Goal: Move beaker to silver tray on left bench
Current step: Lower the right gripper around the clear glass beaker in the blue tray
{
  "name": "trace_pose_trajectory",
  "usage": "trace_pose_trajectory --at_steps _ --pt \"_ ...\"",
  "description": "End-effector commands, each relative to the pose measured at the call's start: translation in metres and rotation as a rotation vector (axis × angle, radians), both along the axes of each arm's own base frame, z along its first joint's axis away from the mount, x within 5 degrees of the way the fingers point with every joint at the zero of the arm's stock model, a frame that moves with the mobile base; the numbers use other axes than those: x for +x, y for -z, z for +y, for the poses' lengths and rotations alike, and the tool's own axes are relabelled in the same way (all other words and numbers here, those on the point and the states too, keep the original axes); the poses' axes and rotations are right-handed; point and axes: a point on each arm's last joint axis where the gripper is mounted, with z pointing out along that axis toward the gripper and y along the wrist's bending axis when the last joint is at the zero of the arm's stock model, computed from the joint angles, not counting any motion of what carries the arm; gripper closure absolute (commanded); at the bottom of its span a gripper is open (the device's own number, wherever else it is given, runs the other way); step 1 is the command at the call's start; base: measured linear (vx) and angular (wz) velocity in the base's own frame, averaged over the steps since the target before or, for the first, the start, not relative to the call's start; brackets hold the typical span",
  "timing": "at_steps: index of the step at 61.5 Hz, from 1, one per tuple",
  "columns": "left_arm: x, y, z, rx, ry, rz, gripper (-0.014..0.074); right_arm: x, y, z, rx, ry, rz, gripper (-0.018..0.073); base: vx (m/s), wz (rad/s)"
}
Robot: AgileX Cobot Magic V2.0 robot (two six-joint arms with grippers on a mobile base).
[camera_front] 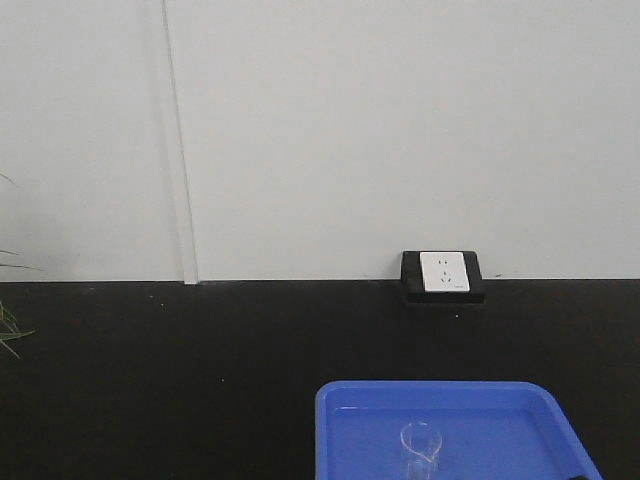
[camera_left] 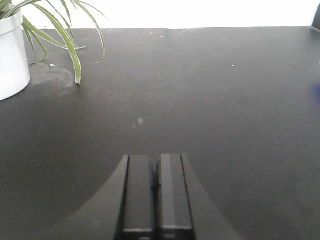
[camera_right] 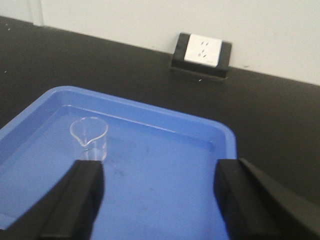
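Two grippers differ: the left gripper (camera_left: 156, 172) is pressed shut and empty, while the right gripper (camera_right: 159, 172) is spread wide above the blue tray (camera_right: 220, 131). The beaker (camera_right: 89, 136) stands upright inside that tray, left of its middle. Centre the jaws round the glass, then close gently. No silver tray shows.

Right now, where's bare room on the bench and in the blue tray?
Bench: bare between the plant pot and the blue tray. Tray floor: free right of the beaker, up to the rim. Only clutter: beaker left of centre; socket at the wall behind the tray.
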Motion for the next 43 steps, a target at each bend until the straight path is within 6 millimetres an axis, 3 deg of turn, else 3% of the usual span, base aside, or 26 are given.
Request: trace_pose_trajectory --at_steps 1,25,36,43 --pt "0.002 -0.001 0.0 -0.003 0.0 -0.073 0.0595 0.019 -0.01 0.007 0.057 -0.056 -0.111 -0.0039 0.0 0.0" --pt "0.002 -0.001 0.0 -0.003 0.0 -0.073 0.0595 0.088 0.058 0.036 0.152 -0.297 -0.049 -0.0041 0.0 0.0" --pt "0.002 -0.001 0.0 -0.003 0.0 -0.073 0.0595 0.127 0.078 0.042 0.163 -0.322 -0.015 -0.0041 0.0 0.0" --pt "0.002 -0.001 0.0 -0.003 0.0 -0.073 0.0595 0.14 0.087 0.047 0.19 -0.359 0.018 -0.004 0.0 0.0"
